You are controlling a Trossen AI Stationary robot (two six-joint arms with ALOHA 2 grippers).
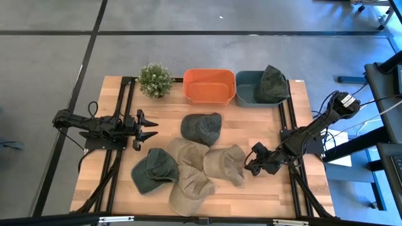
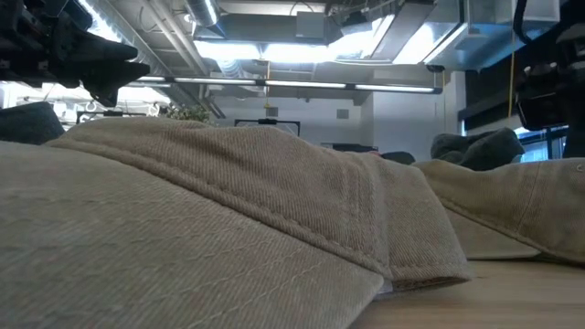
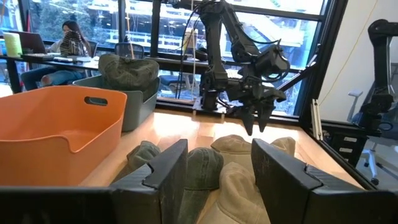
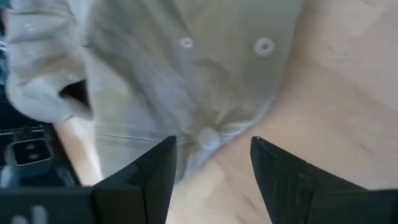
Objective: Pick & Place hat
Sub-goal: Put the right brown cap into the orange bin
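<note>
Hats lie in a loose cluster on the wooden table (image 1: 113, 182): a dark green hat (image 1: 201, 127) toward the bins, a second green hat (image 1: 152, 170) on the left side of the cluster, and three tan hats, one in the middle (image 1: 187, 152), one at the near edge (image 1: 191, 186), and one on the right (image 1: 225, 164). The tan ones overlap each other. Another dark green hat (image 1: 272, 83) sits in the blue-grey bin (image 1: 246, 94), draped over its right rim. The orange bin (image 1: 209, 85) stands just beside the blue-grey one, and a small potted plant (image 1: 154, 80) stands to the left of the orange bin.

The right gripper (image 1: 257, 162) is low over the table, just beside the right tan hat. Its wrist view shows the fingers (image 4: 152, 177) spread apart with nothing between them, the crown of this tan hat (image 4: 186, 74) with its top button directly beneath.

The left gripper (image 1: 147, 126) hovers at the left side of the table, well apart from the hats, its fingers (image 3: 165, 171) also spread and empty. From its wrist view the right arm (image 3: 245, 68) shows across the table above the hats, and a person (image 3: 68, 43) sits at a desk in the room beyond.

In the low view a tan hat (image 2: 228, 228) fills most of the foreground.
</note>
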